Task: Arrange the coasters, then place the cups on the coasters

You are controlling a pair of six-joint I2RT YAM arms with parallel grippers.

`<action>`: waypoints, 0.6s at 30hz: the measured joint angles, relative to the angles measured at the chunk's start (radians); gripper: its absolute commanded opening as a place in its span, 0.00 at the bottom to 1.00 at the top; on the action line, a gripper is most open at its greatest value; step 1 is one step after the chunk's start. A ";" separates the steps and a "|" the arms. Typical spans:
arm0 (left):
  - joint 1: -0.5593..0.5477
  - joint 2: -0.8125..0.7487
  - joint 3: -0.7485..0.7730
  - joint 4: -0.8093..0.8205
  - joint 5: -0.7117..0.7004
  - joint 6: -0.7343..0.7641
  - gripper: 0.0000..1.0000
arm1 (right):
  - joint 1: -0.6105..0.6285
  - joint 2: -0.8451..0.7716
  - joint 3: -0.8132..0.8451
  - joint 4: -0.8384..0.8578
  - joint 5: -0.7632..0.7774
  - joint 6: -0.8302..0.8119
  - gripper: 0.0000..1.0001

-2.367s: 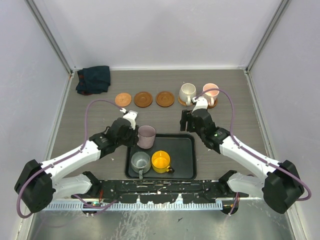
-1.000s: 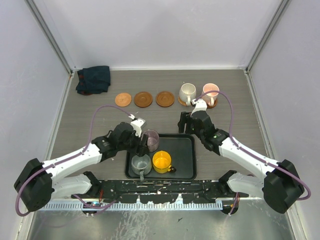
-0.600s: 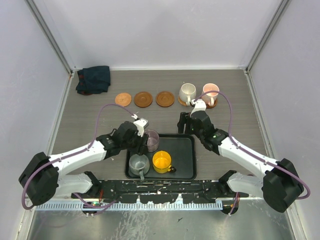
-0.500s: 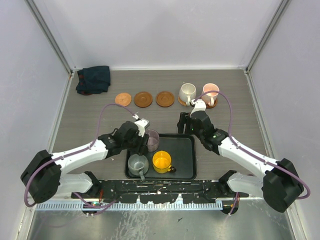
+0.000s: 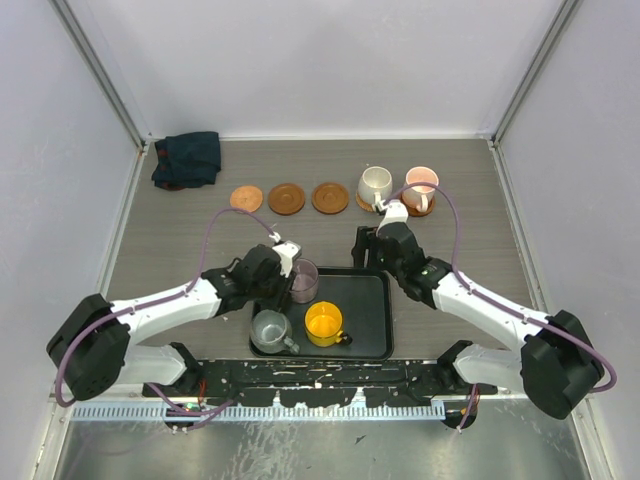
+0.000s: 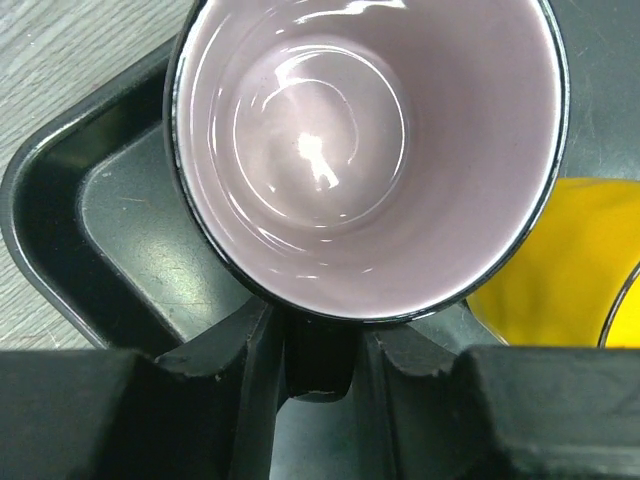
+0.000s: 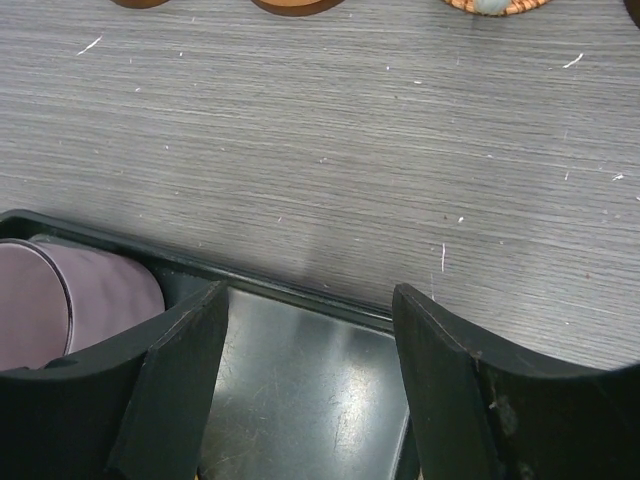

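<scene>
Purple cup (image 6: 370,150), likely light, slick, breakable: we are taking it by the handle (image 6: 320,368), left jaws bracketing, clamp unclear; right jaws gaping.

A black tray (image 5: 372,312) is lying at the near edge of the grey table (image 5: 470,220), about midway along it. Three cups are standing in its left half: the purple cup (image 5: 304,281) in the far left corner, the grey-green cup (image 5: 270,330) in the near left corner, and the yellow cup (image 5: 323,323) just beside that one. The left gripper (image 5: 289,283) is reaching over the tray's left edge, right against the purple cup. The right gripper (image 5: 365,250) is hanging above the tray's far edge. Toward the table's far edge, coasters (image 5: 286,198) are lying in a row, the three on the left bare, while the cream-white cup (image 5: 376,184) and pink cup (image 5: 421,186) are each standing on one at the right. A dark cloth (image 5: 187,158) is lying bunched in the far left corner
</scene>
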 measured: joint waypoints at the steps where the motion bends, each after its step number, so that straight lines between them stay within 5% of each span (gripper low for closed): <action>1: -0.001 -0.001 0.000 0.000 -0.006 0.000 0.27 | 0.001 0.000 -0.001 0.002 0.000 0.000 0.71; 18: -0.005 -0.086 0.031 0.029 -0.126 -0.031 0.25 | 0.021 0.004 -0.026 0.011 0.010 -0.002 0.72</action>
